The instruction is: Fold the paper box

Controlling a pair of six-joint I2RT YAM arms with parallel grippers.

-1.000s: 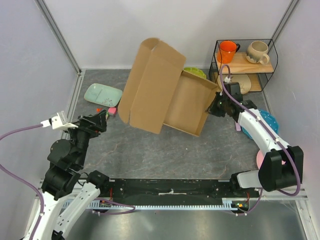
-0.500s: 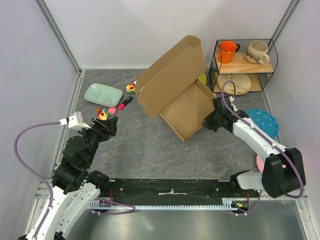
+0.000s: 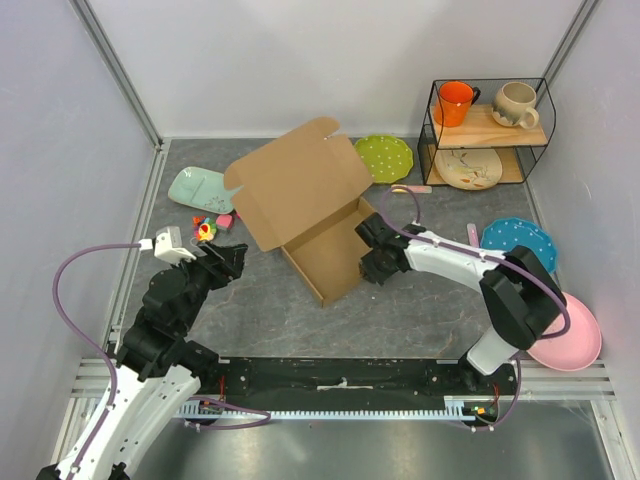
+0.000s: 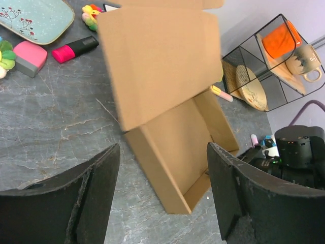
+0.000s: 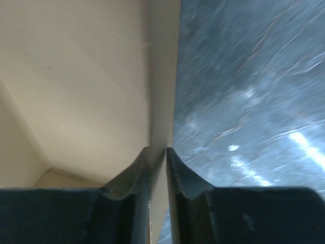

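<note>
The brown cardboard paper box [image 3: 310,215] lies mid-table with its tray open and its lid leaning back at the back left. My right gripper [image 3: 368,262] is opening around the tray's near right side wall; in the right wrist view the wall [image 5: 161,91] runs up from between the fingers. My left gripper [image 3: 235,260] is open and empty, left of the box. In the left wrist view the box [image 4: 172,117] lies ahead of the open gripper [image 4: 162,193].
A mint tray [image 3: 203,188], small toys [image 3: 205,230] and a pink marker lie at left. A green dotted plate [image 3: 384,157] sits behind the box. A wire shelf [image 3: 487,120] with mugs stands at back right. A blue plate [image 3: 518,243] and a pink plate [image 3: 572,338] lie at right.
My right gripper has pulled the box left and toward me, down onto the table. The lid has swung from upright to leaning back. My left arm has moved down and slightly right.
</note>
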